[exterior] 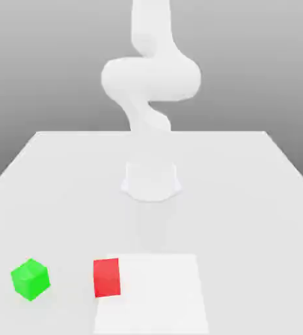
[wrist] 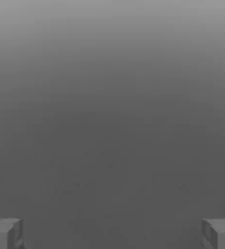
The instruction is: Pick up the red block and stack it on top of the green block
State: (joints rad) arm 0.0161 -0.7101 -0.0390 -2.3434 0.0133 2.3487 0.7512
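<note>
From the hand view I see my gripper (wrist: pixel 112 233) with its two grey fingertips (wrist: pixel 5 233) set far apart at the two lower corners of the picture, so the fingers are spread wide with nothing between them. Past them I see only a plain grey surface, with neither block in the gap.

In the exterior view the white arm (exterior: pixel 150 78) rises from its round base (exterior: pixel 151 181) near the middle of the table (exterior: pixel 245 196) and bends up and out of the top of the picture. A large pale rectangular shape (exterior: pixel 160 294) sits low in this view, at about 6 o'clock from the base; I cannot tell what it is or whether it belongs to the arm.

The red block (exterior: pixel 106 277) lies on the table at about 7 o'clock from the base, well apart from it, and it touches or overlaps the pale shape's edge on the exterior view's left side. I cannot tell where it lies relative to the gripper itself.

The green block (exterior: pixel 30 279) sits on the table at roughly 9 o'clock from the red block, near it but clearly apart, with bare table between them. It is turned so that one corner faces the camera. Both blocks rest flat on the table.
</note>
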